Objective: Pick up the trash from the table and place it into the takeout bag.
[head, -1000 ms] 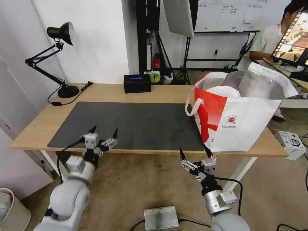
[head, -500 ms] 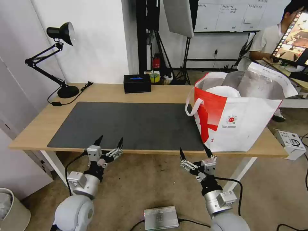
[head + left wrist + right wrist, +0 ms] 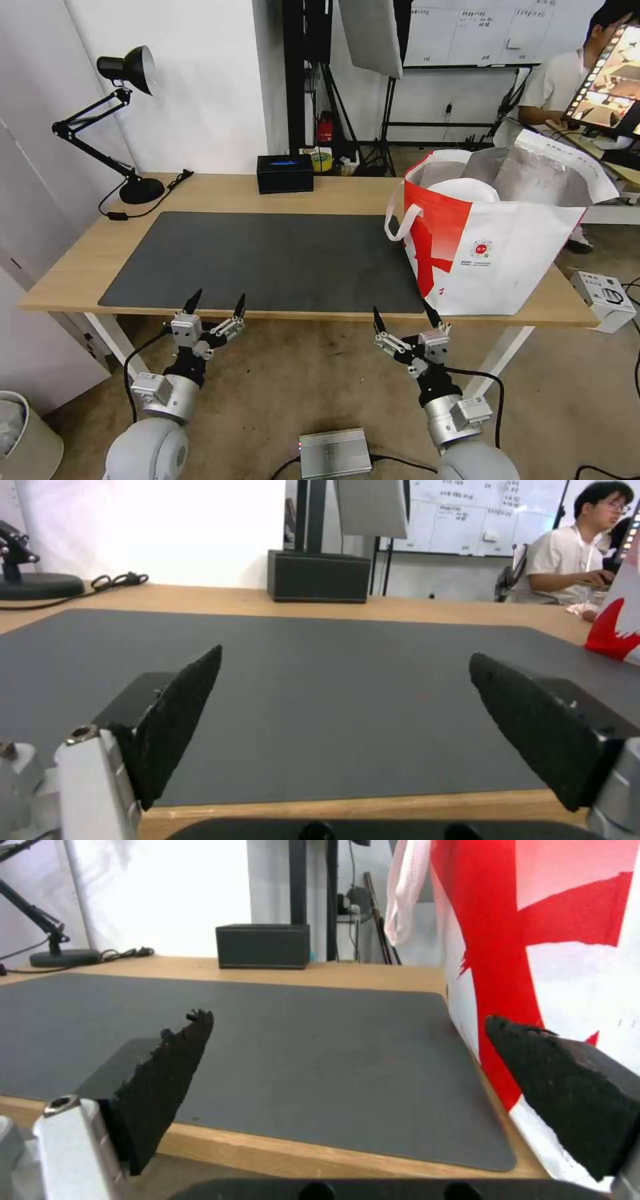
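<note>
Both grippers, left [image 3: 216,303] & right [image 3: 403,318], hang below the bench [image 3: 220,193] front edge, fingers wide, empty. White bowl [image 3: 467,190] sits in the bag [image 3: 493,260]; looks light, rigid — rim grip prob. best.

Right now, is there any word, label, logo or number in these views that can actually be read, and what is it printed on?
None can be read.
takeout bag: small round red logo with lines of print beneath, too small to read.
whiteboard: sheets of writing, blurred.
white box on the floor: dark graphic, no legible text.
silver unit on the floor: label too small.
black tissue box: no text visible.
</note>
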Available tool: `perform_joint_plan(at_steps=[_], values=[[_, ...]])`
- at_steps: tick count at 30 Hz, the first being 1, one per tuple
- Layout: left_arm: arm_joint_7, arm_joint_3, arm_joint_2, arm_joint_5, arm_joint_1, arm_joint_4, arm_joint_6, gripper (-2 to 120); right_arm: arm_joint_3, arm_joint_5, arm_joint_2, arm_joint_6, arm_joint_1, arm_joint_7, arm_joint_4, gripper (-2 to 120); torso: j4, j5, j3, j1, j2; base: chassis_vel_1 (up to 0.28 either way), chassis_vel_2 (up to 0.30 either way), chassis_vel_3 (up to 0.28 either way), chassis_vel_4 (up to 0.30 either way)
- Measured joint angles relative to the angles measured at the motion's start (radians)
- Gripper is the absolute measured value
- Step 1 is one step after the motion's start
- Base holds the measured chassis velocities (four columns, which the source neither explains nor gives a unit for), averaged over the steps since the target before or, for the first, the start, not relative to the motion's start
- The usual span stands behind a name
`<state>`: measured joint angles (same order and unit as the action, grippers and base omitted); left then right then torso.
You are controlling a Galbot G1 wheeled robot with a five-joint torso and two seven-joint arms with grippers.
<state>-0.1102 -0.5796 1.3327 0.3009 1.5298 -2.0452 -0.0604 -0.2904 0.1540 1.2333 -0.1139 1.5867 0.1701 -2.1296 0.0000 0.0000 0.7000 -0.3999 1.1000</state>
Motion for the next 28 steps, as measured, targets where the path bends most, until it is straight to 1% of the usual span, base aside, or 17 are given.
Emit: perform_joint_plan(at_steps=[5, 7, 28], values=[[-0.004, -0.003, 0.001, -0.016, 0.002, 0.007, -0.005, 100, 0.000, 0.000, 0.000, 0.000, 0.000, 0.000, 0.000, 100, 0.0000, 0.0000, 0.000, 0.000, 0.000, 0.000, 0.000, 0.000, 0.000], [-0.008, -0.010, 0.001, -0.048, 0.002, 0.015, -0.011, 100, 0.000, 0.000, 0.000, 0.000, 0.000, 0.000, 0.000, 100, 0.0001, 0.0000, 0.000, 0.000, 0.000, 0.000, 0.000, 0.000, 0.000], [-0.010, -0.011, -0.001, -0.054, 0.002, 0.016, -0.012, 100, 0.000, 0.000, 0.000, 0.000, 0.000, 0.000, 0.000, 100, 0.0000, 0.0000, 0.000, 0.000, 0.000, 0.000, 0.000, 0.000, 0.000]])
